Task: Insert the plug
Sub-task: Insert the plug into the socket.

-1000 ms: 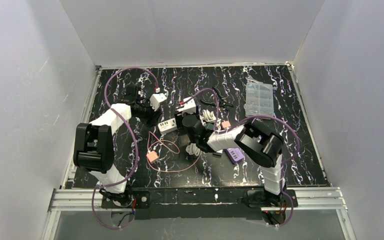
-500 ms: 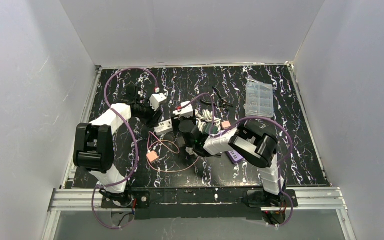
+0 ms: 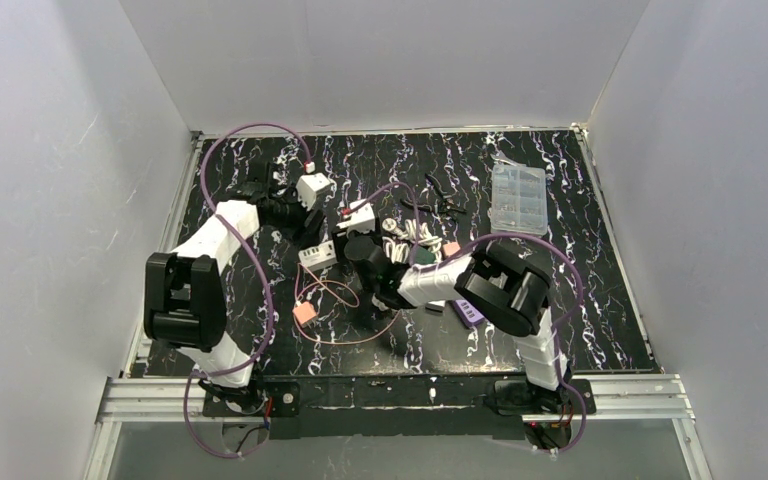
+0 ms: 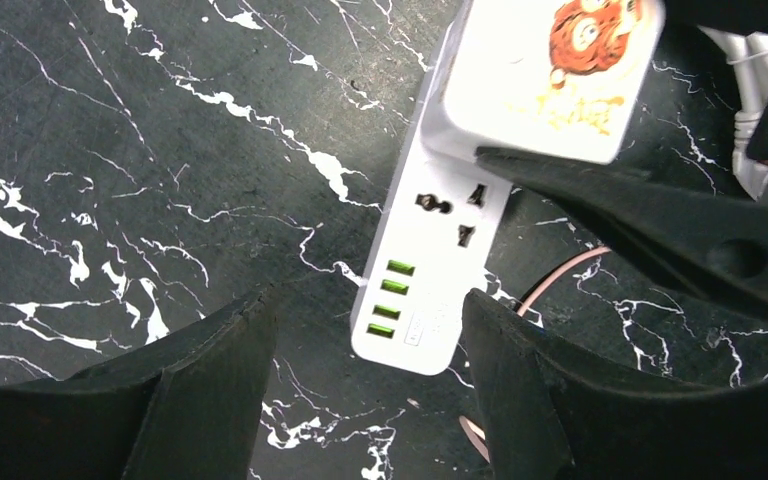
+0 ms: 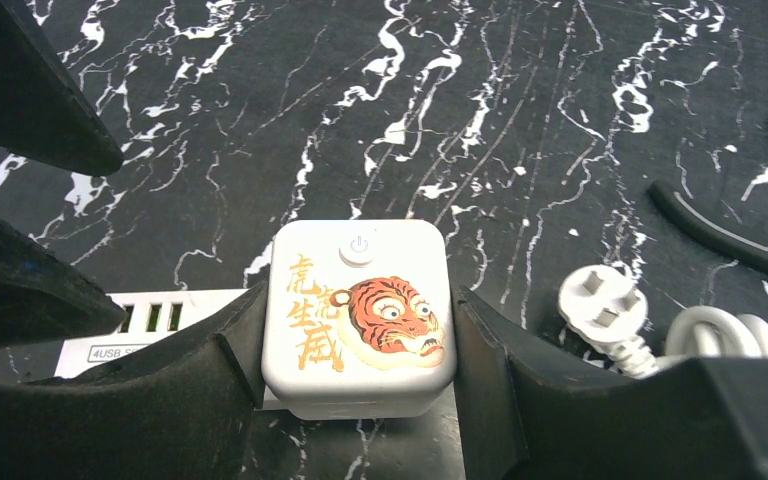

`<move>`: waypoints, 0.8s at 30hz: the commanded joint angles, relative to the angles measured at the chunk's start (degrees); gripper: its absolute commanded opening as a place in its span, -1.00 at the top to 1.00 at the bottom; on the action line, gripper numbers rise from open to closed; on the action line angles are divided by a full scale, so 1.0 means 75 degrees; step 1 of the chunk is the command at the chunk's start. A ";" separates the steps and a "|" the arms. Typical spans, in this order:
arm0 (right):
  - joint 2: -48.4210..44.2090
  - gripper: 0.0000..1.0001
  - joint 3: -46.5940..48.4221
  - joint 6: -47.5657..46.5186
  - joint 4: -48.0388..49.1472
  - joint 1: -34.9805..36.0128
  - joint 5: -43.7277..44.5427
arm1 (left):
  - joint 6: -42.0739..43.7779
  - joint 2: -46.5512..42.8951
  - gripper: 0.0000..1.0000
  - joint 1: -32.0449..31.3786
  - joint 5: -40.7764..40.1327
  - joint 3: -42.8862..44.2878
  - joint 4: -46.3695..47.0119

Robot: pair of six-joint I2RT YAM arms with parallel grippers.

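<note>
Since a second ago the right arm has swung leftward across the table, and the white power strip (image 3: 317,255) has slid left with it, while the left arm has drawn slightly toward the far edge

At the right wrist, the right gripper (image 5: 358,310) is closed on the white cube adapter (image 5: 358,315), one finger pressed against each side. The adapter faces up, with an orange tiger print, gold characters and a round power button on it. It sits over one end of the power strip, whose USB ports show just to its left. Whether its pins are seated in a socket cannot be told.

The left gripper (image 4: 370,310) hangs above the strip with its fingers spread wide, holding nothing. Between them lie the strip's four green USB ports and a free socket, with the adapter beyond at the far end.

A white plug (image 5: 600,300) lies loose on the black marbled table (image 3: 610,300), just to the right of the adapter. Its prongs face up and its coiled white cable (image 5: 730,340) is beside it
</note>
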 commanded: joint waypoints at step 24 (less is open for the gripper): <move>-0.2042 -0.96 0.0512 0.0059 -0.3189 -0.0155 -0.1470 | -0.0015 -0.1007 -0.32 0.0681 -0.0327 0.0565 -0.1659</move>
